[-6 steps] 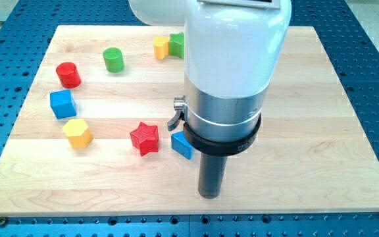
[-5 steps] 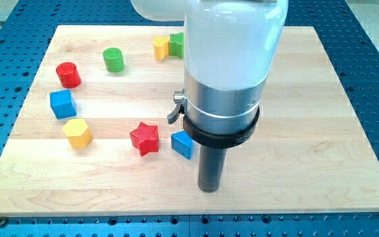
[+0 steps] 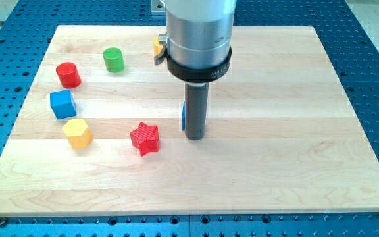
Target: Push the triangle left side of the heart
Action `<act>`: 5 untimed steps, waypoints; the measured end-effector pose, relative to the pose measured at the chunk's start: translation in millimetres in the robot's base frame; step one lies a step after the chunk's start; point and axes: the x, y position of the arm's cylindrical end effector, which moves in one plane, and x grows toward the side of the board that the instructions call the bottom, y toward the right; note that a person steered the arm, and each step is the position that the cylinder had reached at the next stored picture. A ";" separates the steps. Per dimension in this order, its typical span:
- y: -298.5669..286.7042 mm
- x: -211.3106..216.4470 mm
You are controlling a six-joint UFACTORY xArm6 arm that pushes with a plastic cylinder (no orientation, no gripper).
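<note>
My tip [image 3: 194, 137] rests on the board just right of the red star [image 3: 144, 138]. The blue triangle [image 3: 183, 116] stands against the rod's left side, a little above the tip, and only a thin sliver of it shows. The yellow heart [image 3: 157, 45] is near the view's top, up and left of the triangle, and the arm's body covers most of it. The triangle is well below the heart and slightly to its right.
A green cylinder [image 3: 113, 59], a red cylinder [image 3: 68, 74], a blue cube [image 3: 63, 104] and a yellow hexagon [image 3: 77, 133] stand in an arc on the board's left. The arm hides the top middle of the wooden board [image 3: 295, 131].
The arm has moved toward the view's top and slightly left. The blue triangle has moved up with the rod, away from the red star. The green block beside the heart is now hidden.
</note>
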 end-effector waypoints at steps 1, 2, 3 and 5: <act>6.6 5.4; -15.7 -21.1; -36.3 -89.6; -57.4 -160.3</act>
